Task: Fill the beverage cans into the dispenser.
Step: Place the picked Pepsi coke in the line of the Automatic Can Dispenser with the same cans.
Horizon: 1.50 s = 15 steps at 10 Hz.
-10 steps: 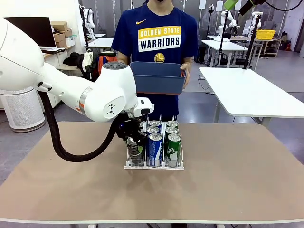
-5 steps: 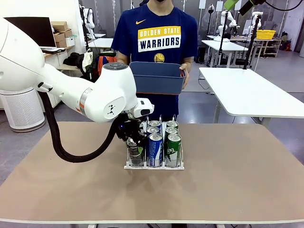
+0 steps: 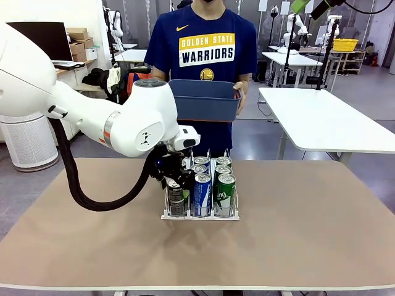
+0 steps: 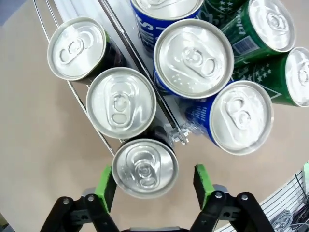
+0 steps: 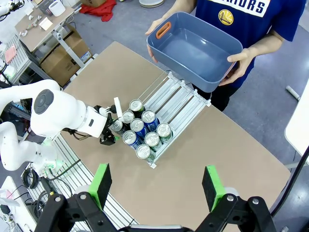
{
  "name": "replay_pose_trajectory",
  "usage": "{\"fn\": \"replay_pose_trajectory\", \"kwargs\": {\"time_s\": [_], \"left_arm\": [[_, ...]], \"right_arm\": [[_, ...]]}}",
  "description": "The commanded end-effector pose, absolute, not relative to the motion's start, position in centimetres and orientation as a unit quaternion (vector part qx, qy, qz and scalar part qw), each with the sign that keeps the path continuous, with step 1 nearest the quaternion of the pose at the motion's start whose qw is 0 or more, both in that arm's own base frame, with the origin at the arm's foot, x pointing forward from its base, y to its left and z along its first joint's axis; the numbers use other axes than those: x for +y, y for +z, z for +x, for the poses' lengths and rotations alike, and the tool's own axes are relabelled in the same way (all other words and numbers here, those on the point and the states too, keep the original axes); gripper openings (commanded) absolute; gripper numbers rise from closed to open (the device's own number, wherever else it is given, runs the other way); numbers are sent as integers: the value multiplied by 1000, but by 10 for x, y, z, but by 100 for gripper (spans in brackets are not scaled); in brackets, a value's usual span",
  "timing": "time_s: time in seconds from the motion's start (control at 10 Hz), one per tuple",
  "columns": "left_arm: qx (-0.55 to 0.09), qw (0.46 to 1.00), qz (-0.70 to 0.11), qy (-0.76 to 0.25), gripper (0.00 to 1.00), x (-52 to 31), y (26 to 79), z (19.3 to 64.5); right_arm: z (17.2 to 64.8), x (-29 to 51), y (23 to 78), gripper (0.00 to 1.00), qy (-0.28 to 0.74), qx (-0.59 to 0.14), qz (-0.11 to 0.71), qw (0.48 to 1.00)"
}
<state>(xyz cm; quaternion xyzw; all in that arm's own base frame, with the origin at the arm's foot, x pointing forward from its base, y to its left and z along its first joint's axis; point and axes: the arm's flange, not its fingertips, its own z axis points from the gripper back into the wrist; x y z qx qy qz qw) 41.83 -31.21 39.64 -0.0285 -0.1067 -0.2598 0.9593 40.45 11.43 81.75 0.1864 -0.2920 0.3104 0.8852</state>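
Dispenser (image 3: 200,215) near bench (image 3: 308,246) centre, lanes filled with cans; broad bare margins surround it. Left gripper (image 4: 153,180) spread apart astride black can (image 4: 145,168), pads clear. Right gripper (image 5: 157,186) open, high above.

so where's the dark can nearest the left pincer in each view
Front view: the dark can stands at the near end of the dispenser's picture-left lane, under the left pincer.
Left wrist view: it sits bottom centre, between the open green pads.
Right wrist view: it is left of centre, at the left arm's tip.
Shared landmark: the blue can in the middle lane.
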Motion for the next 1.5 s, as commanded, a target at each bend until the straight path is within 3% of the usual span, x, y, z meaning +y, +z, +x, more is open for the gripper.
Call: {"fn": "replay_pose_trajectory", "kwargs": {"time_s": [0.0,1.2,1.4], "left_arm": [[-111,961,-29,-253,100,-308,415,408],[-116,959,-31,-256,100,-312,417,411],[-120,948,-85,-282,100,-293,444,401]], "right_arm": [[404,114,818,100,310,-292,186,885],[404,114,818,100,310,-292,186,885],[404,114,818,100,310,-292,186,885]]}}
